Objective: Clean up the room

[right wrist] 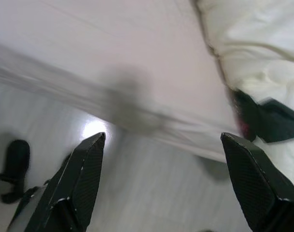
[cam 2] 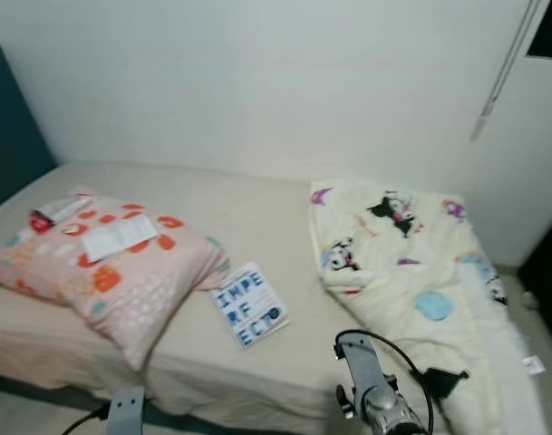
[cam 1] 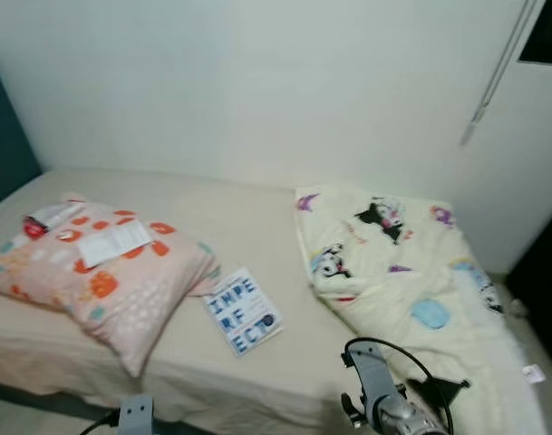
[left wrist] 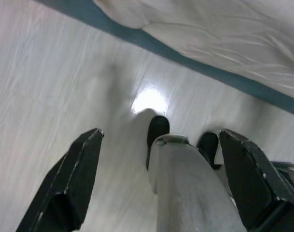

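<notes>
Left gripper [left wrist: 159, 188] fingers spread wide, holding nothing, hanging over floor [left wrist: 64, 87] beside bed [cam 1: 257, 217]. Right gripper [right wrist: 161, 188] fingers likewise wide apart, holding nothing, near bed edge. Clutter well apart from both: book [cam 1: 243, 311] flat on bed, touching pillow [cam 1: 103, 281]; papers [cam 1: 114, 241] atop pillow; blanket [cam 1: 393, 272] crumpled at right.

Risk: flat book hard to pinch; could slide off edge. Small red item [cam 1: 33, 227] on pillow unclear. Black thing [right wrist: 267, 121] on blanket unidentifiable.

A bedroom: bed [cam 1: 257, 227], pillow [cam 1: 103, 272], cartoon blanket [cam 1: 393, 263].
</notes>
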